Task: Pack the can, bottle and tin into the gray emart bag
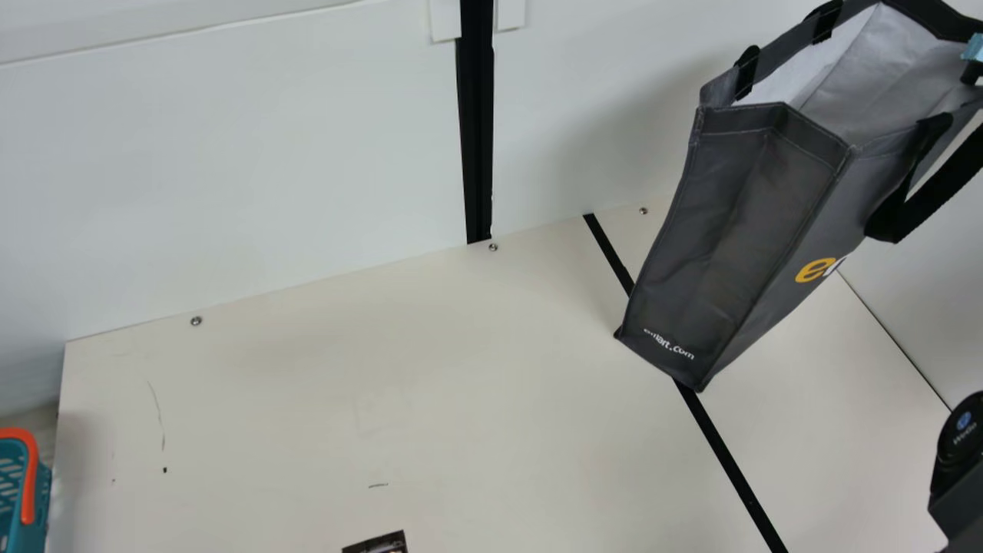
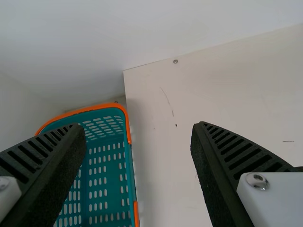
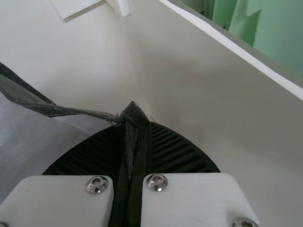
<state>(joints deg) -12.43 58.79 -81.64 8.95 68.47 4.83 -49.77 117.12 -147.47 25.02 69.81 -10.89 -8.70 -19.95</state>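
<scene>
The gray emart bag (image 1: 737,230) is at the upper right of the main view, open at its top with a pale lining and black handles; whether its base touches the table I cannot tell. In the right wrist view my right gripper (image 3: 134,151) is shut on the bag's rim (image 3: 52,109), near a folded corner. My left gripper (image 2: 137,137) stands open in the left wrist view, nothing between its fingers, above the table's edge near a teal basket. A small dark item (image 1: 380,544) is cut off by the main view's bottom edge; I cannot tell what it is.
The teal basket (image 2: 102,177) with an orange rim stands beside the table's left edge. Part of my right arm (image 1: 960,468) is at the main view's lower right. White panels (image 1: 230,177) rise behind the table (image 1: 345,384), and a black strip crosses it beneath the bag.
</scene>
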